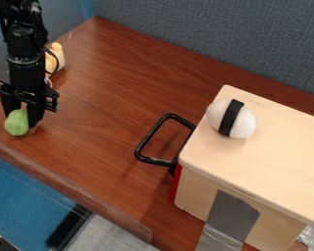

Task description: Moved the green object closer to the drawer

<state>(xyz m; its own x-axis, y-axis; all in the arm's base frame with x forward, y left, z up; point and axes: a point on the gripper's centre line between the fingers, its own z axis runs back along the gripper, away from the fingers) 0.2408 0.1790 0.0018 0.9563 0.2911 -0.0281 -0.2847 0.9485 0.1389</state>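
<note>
The green, rounded, lumpy object (16,123) sits at the jaws of the black two-finger gripper (23,120), near the lower-left edge of the reddish-brown wood-grain table (100,103); whether the jaws are clamped on it or merely around it, I cannot tell. The step in hand seems to be securing it and carrying it toward the drawer. A good grip would take it about its middle, squarely, since a rounded body could roll out of a shallow pinch. Then a small lift and a level travel to the right, keeping inside the table's lower edge, would serve. The black looped metal handle (146,142) juts from the drawer side of the pale wooden box (271,152), so the safest place to let go is short of it; going on could knock the handle or trap the object against it. The white egg-shaped thing with a black band (230,118) rests on the box top, off a low path. A pale yellow figure (55,58) stands behind the gripper, near enough that a backward swing might brush it.
</note>
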